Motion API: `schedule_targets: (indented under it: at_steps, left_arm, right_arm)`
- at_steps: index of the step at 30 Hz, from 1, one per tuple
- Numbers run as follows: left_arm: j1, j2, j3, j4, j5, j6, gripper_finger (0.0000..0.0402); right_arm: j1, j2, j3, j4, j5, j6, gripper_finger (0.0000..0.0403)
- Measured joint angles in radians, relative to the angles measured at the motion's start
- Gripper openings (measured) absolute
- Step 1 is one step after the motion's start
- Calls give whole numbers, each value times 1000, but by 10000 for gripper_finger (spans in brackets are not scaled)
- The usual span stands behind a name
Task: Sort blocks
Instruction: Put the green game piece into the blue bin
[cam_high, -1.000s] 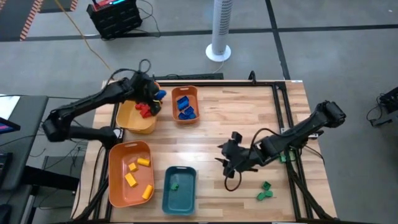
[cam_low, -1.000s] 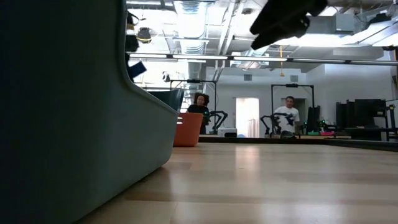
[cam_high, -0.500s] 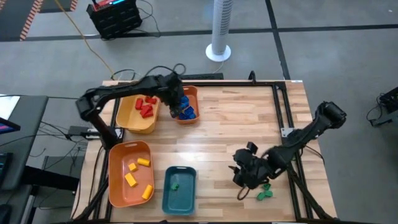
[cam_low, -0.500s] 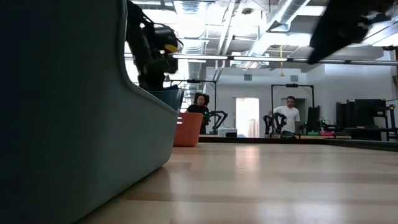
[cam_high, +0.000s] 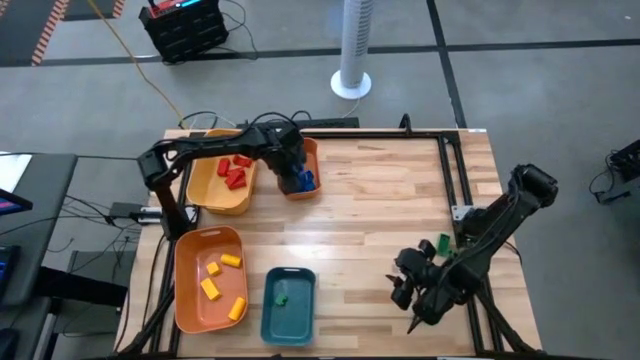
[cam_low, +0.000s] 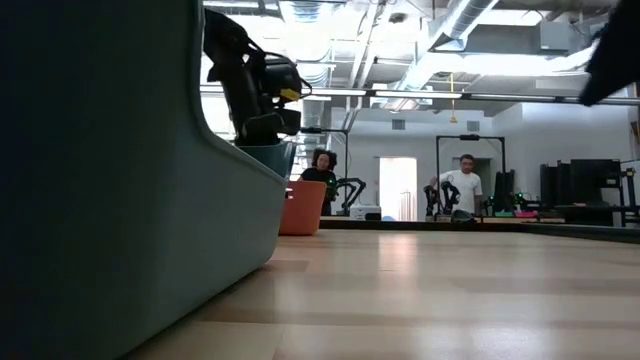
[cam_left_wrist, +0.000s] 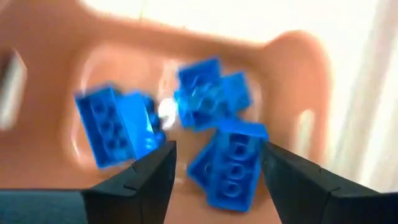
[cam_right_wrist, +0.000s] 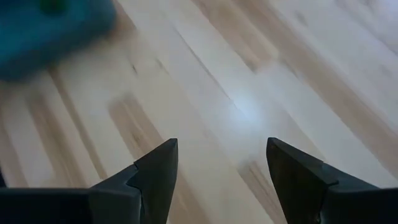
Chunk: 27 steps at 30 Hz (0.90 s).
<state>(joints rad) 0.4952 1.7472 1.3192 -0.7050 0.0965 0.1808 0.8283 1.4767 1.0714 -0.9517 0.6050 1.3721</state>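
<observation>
My left gripper (cam_high: 296, 178) (cam_left_wrist: 216, 149) hangs open over the small orange tray (cam_high: 312, 152), fingers pointing down. Several blue blocks (cam_left_wrist: 211, 93) lie in that tray, one of them (cam_left_wrist: 229, 167) right below the gap between the fingers. Red blocks (cam_high: 233, 170) lie in the yellow tray (cam_high: 205, 188), yellow blocks (cam_high: 212, 288) in the big orange tray (cam_high: 185, 250), and a green block (cam_high: 282, 297) in the teal tray (cam_high: 300, 322). My right gripper (cam_high: 412, 298) (cam_right_wrist: 221, 146) stands open over bare wood near the table's front right. A green block (cam_high: 443, 243) lies beside its arm.
A black metal frame (cam_high: 455, 170) runs along the table's right and far sides. In the low view the teal tray's wall (cam_low: 100, 200) fills the left. A white fan column (cam_high: 352, 50) stands on the floor beyond the table, and people (cam_low: 462, 185) are far back in the room.
My left gripper has swung from over the yellow tray toward the table's right, carrying a blue block, and now hangs over the small orange tray; that block now lies among the blue ones there. My right gripper has moved toward the near and right edges.
</observation>
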Motion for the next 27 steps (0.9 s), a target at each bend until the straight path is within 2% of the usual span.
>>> schedule_targets:
  at_steps: [3,5,8,11,17,24,27]
  left_arm:
    - [-47,-77,10,18,-24,62,228]
    - [-103,-141,10,43,-91,100,229]
    - [-197,-227,10,51,-188,134,230]
    - [-287,-305,6,45,-207,124,230]
    - [-480,-456,-120,133,-241,42,230]
    - [-619,-530,-220,158,-397,-14,231]
    - [-640,-532,-225,155,-428,-27,231]
  right_arm:
    - [-18,-6,0,-50,-189,26,254]
    - [-51,1,1,-72,-357,79,254]
    - [-91,42,1,-75,-544,113,254]
    - [-87,69,0,-74,-651,103,254]
    - [-26,73,30,-36,-687,85,254]
    - [26,176,101,-65,-689,-287,253]
    - [25,239,181,-174,-690,-350,242]
